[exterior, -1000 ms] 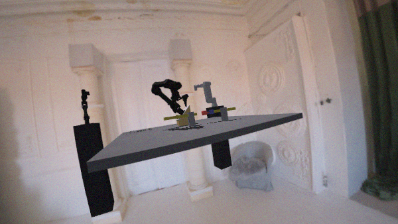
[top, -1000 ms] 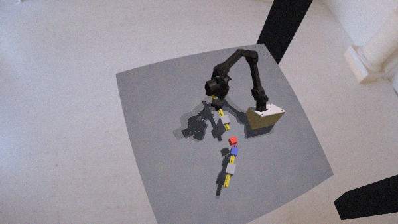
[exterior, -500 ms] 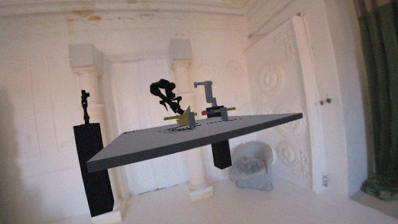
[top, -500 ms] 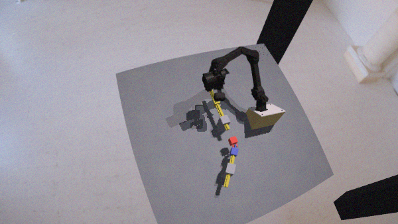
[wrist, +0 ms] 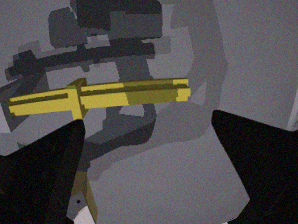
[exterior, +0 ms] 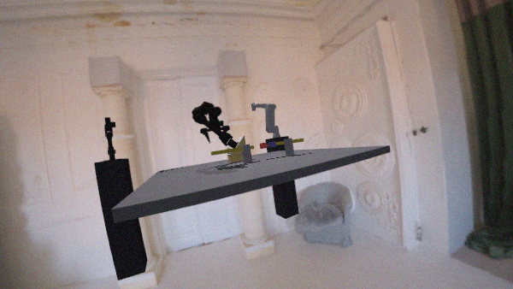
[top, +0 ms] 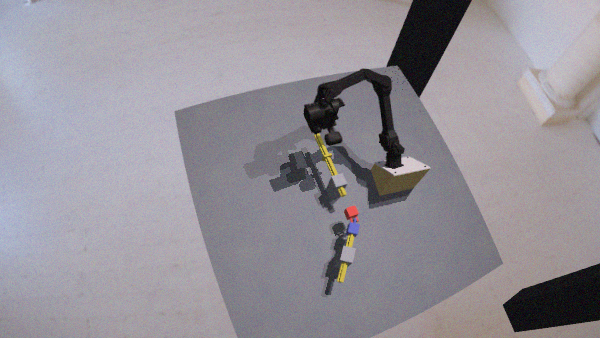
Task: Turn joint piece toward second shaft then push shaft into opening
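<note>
The second shaft [top: 332, 167] [exterior: 222, 151] [wrist: 105, 98] is yellow, with a collar partway along it, and runs through its grey block [top: 339, 180] [exterior: 247, 154]. The red joint piece [top: 352, 212] [exterior: 262, 145] is apart from the shaft's near end and is bent towards it; exact alignment cannot be told. A blue part [top: 353, 229] [exterior: 272, 144] links it to the fixed yellow shaft [top: 342, 273] [exterior: 297, 140] in another grey block [top: 348, 255] [exterior: 289, 148]. My gripper [top: 325, 134] [wrist: 150, 120] is open and empty, above the second shaft's far part, away from the joint piece.
The arm's wedge-shaped base [top: 400, 180] [wrist: 86, 192] stands to the right of the second shaft in the top view. The grey table top [top: 425, 240] [exterior: 179, 184] carries both blocks. Dark shadows of the arm and shafts lie on it.
</note>
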`<state>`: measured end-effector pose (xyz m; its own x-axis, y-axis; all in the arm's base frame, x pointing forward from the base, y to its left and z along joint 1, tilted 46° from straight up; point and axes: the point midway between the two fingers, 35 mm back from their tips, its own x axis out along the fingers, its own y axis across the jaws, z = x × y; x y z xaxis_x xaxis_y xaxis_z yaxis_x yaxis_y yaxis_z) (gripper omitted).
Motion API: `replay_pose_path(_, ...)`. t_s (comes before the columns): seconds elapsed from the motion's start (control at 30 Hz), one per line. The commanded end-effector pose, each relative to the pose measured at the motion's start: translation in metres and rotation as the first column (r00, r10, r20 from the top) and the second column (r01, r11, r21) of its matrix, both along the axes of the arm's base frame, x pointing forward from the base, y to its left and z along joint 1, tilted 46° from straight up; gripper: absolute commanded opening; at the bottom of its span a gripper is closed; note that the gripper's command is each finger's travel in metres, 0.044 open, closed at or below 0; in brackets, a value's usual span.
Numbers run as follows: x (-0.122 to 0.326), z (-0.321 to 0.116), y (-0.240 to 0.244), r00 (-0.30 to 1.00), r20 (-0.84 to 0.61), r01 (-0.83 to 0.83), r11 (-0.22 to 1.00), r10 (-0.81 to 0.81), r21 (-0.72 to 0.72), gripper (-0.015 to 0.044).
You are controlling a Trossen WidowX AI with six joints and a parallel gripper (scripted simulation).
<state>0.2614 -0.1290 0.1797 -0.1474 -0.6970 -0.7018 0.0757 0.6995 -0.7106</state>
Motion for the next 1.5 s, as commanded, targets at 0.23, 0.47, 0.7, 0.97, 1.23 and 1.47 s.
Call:
replay_pose_path(0.23, -0.001, -0.009, -0.012, 0.955, 0.213, 0.217, 0.976, -0.206, -0.029, 0.0440)
replay_pose_path(0.47, -0.002, -0.016, -0.019, 0.859, 0.375, 0.381, 0.925, -0.349, -0.012, 0.0440)
replay_pose_path(0.7, -0.003, -0.023, -0.027, 0.715, 0.521, 0.529, 0.848, -0.466, 0.031, 0.0440)
replay_pose_path(0.97, -0.006, -0.032, -0.036, 0.503, 0.660, 0.669, 0.735, -0.558, 0.112, 0.0440)
replay_pose_path(1.23, -0.008, -0.040, -0.045, 0.256, 0.758, 0.767, 0.603, -0.600, 0.219, 0.0440)
replay_pose_path(1.47, -0.011, -0.046, -0.052, 0.048, 0.803, 0.810, 0.493, -0.595, 0.317, 0.0440)
